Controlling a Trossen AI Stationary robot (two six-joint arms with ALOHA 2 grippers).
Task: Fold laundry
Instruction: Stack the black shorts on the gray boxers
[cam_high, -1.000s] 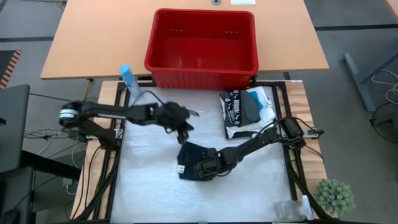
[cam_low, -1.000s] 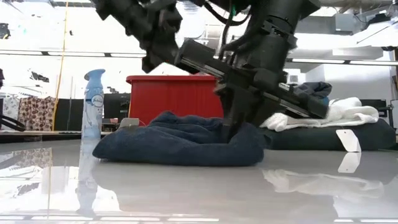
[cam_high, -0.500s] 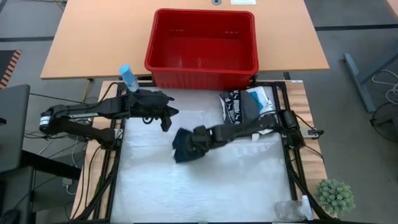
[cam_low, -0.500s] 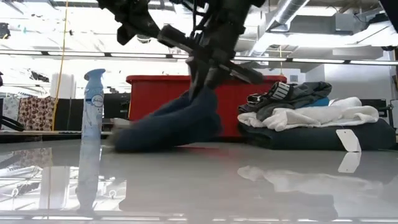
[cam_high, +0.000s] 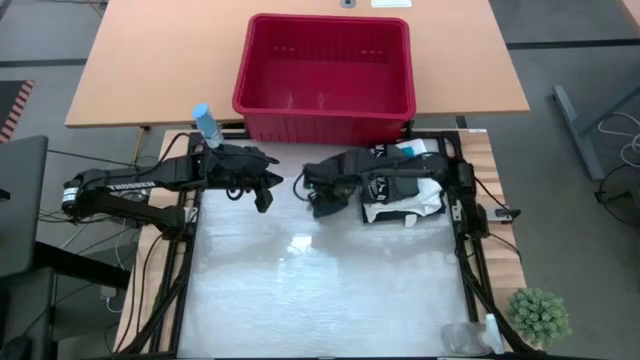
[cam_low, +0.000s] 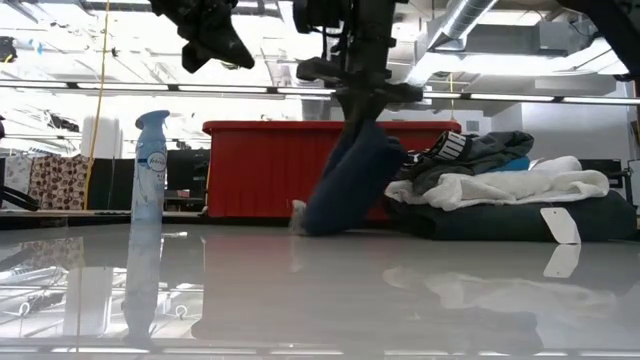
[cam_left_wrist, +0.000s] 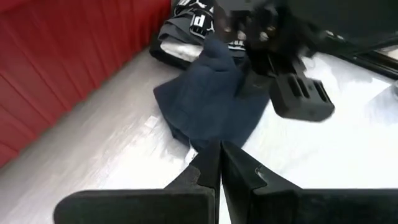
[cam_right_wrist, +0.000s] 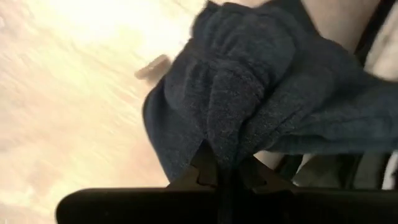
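A dark blue folded garment (cam_low: 350, 180) hangs from my right gripper (cam_low: 362, 105), which is shut on it near the table's far edge, just left of a pile of folded laundry (cam_high: 402, 182). The pile lies flat on the table at the far right and shows black, white and grey pieces (cam_low: 500, 185). In the high view the garment (cam_high: 324, 200) sits under my right gripper (cam_high: 322, 192). My left gripper (cam_high: 263, 192) hovers shut and empty to the garment's left, above the table (cam_left_wrist: 219, 155). My right gripper pinches a bunched fold at the garment's top (cam_right_wrist: 229, 134) between its two fingers. The fingers come from above, pointing steeply down. The garment hangs below them in several layers, and its lower end (cam_low: 305, 224) is at the table top.
A red slotted basket (cam_high: 325, 70) stands on the wooden table beyond the far edge. A blue spray bottle (cam_high: 205, 125) stands upright at the far left corner (cam_low: 150, 165). A small plant (cam_high: 540, 315) sits at the near right. The white work surface (cam_high: 320, 290) lies bare in front.
My right gripper has risen and gone toward the far edge and the pile, turning as it went. The garment, which lay flat on the table, has been pulled up and now hangs with only its lower end down. My left gripper has drawn back toward the left and upward.
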